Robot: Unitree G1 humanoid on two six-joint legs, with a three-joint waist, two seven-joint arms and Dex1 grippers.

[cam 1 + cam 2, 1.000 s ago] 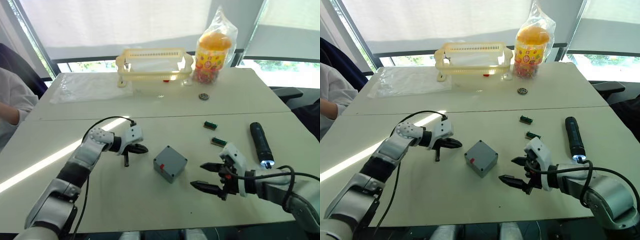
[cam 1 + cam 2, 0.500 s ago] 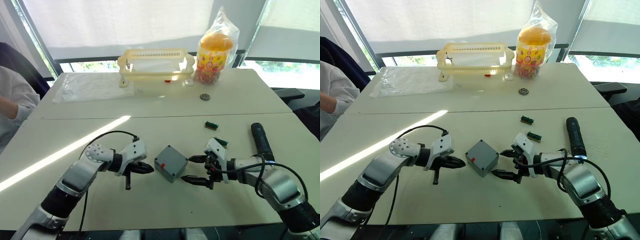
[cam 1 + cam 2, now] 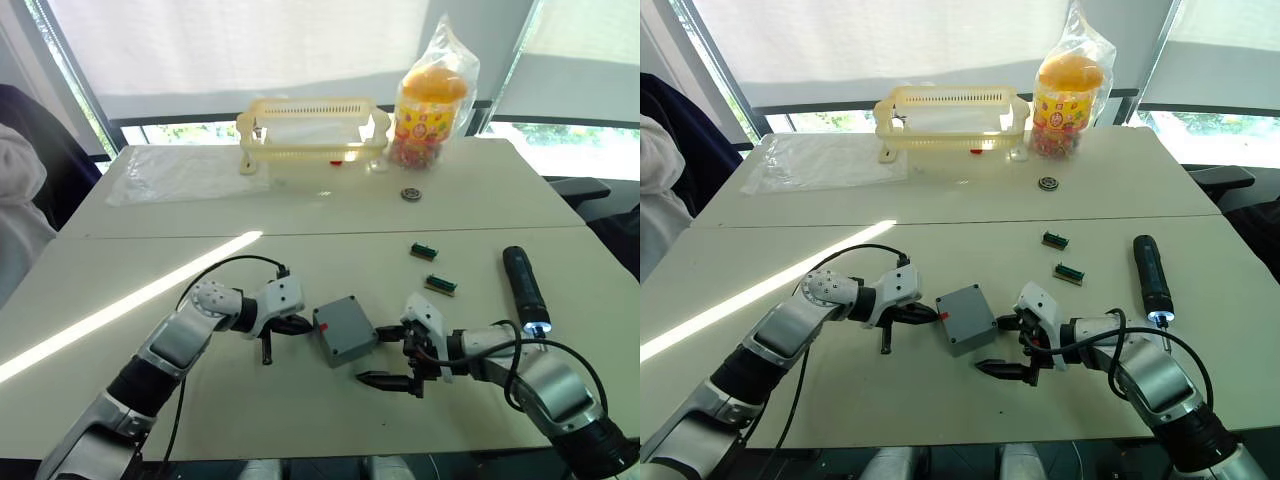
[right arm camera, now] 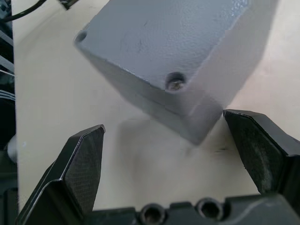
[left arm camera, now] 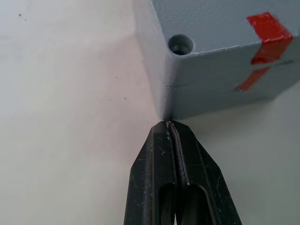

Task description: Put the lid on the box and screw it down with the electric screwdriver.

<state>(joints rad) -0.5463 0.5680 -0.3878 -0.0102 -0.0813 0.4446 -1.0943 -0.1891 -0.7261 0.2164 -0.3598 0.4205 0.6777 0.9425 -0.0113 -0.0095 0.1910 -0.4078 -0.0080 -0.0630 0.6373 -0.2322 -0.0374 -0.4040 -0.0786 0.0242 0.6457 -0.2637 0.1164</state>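
Between two hands, one box (image 3: 343, 330)

box (image 5: 220, 56) cut off, inside hidden

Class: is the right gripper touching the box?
Touching. The right wrist view shows the right gripper open, one finger's tip against the box.

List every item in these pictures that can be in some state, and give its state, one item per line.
Small grey-blue square plastic box: lid on, seam visible, sitting on the table.
Long black cylindrical electric screwdriver: lying flat, tip light on, not held.
Left pincer: shut, tip at the box's corner.
Right pincer: open, straddling a box corner.
Yellow plastic basket: upright.
Clear plastic bag of sweets: standing upright.
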